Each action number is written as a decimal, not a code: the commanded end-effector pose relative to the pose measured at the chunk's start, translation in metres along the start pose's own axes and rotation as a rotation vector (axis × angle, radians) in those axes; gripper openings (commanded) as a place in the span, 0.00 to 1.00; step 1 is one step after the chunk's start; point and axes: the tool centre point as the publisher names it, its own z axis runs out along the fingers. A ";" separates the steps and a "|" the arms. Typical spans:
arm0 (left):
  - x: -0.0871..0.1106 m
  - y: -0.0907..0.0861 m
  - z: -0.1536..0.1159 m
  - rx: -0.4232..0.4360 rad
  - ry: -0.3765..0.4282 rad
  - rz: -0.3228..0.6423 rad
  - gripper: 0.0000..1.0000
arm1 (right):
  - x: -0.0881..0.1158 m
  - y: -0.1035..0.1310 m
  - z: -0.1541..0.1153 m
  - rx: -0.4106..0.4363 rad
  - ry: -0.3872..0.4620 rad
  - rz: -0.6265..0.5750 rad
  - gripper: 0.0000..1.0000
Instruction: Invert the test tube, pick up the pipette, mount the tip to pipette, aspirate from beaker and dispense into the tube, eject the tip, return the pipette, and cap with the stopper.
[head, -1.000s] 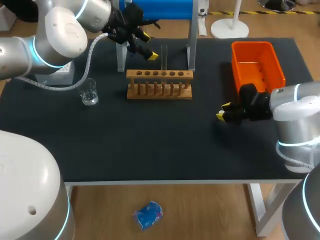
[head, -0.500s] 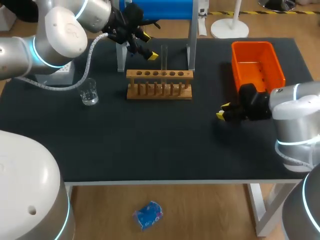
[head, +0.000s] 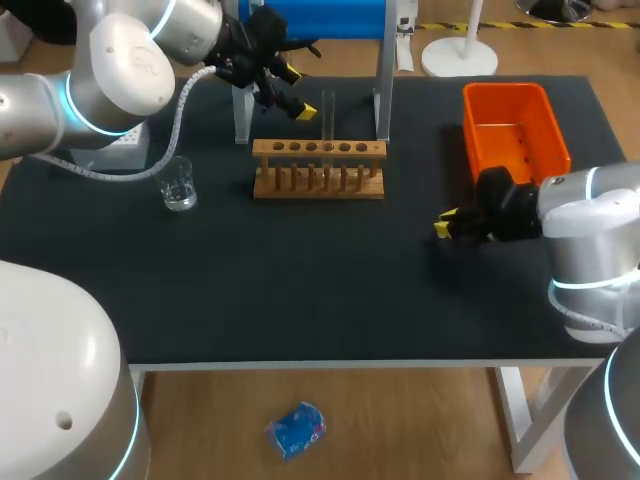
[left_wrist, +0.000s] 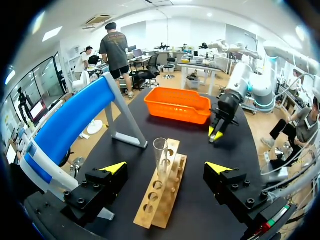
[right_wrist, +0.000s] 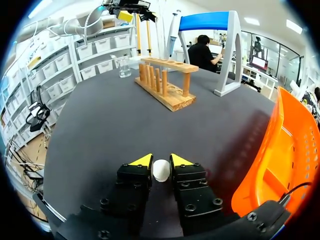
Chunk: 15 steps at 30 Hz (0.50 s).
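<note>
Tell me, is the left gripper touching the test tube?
Apart. Left wrist view: test tube stands between open fingers of the left gripper, clear gaps both sides.

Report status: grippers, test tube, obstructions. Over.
Left gripper open beside clear glass test tube upright in wooden rack. Right gripper shut on small white stopper. Left gripper near tube mouth may hinder capping.

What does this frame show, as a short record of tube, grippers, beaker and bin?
tube: upright in the rack, mouth up, uncapped
left gripper: open, tube ahead between its fingers, untouched
right gripper: shut on the stopper, low over the table beside the bin
beaker: on the table, apart from the rack
</note>
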 end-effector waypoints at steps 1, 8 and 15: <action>0.000 0.000 0.000 -0.002 0.001 -0.002 1.00 | 0.001 -0.001 -0.001 -0.003 -0.003 -0.001 0.00; 0.000 0.000 0.000 -0.002 0.001 -0.002 1.00 | 0.003 0.007 -0.011 -0.006 -0.009 -0.011 0.00; 0.000 0.000 0.000 -0.002 0.001 -0.002 1.00 | 0.005 0.027 -0.029 -0.012 -0.002 -0.060 0.00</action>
